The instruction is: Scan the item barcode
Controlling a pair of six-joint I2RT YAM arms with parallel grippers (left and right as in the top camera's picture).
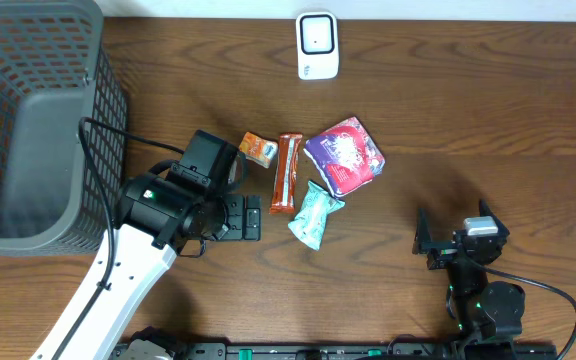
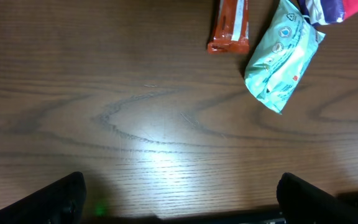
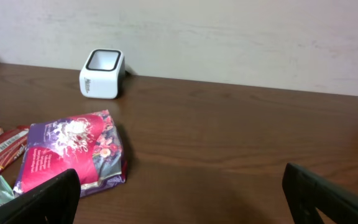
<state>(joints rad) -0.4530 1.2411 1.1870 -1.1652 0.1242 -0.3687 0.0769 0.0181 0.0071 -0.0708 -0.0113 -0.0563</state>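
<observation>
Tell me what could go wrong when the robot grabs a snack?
The orange bar, mint packet and purple pouch lie crowded together, so the open left end effector might shove one or grab two. The scanner stands just behind the purple pouch, and a loosely held packet might slip on the way.

White, smooth shell on the long link of the left arm [image 1: 118, 285], narrowing toward black, rounded joint housings. Small green status light [image 1: 149, 194] lit on the black housing, thin black cable [image 1: 93, 150] leading off it. Boxy black wrist block ahead. Right arm [image 1: 483, 295] all black and compact, with a pale grey block [image 1: 481, 227] on top, green dots of light on the body and a black cable at the base. Matte black, rounded fingertips [image 2: 64, 198] in both wrist views.
</observation>
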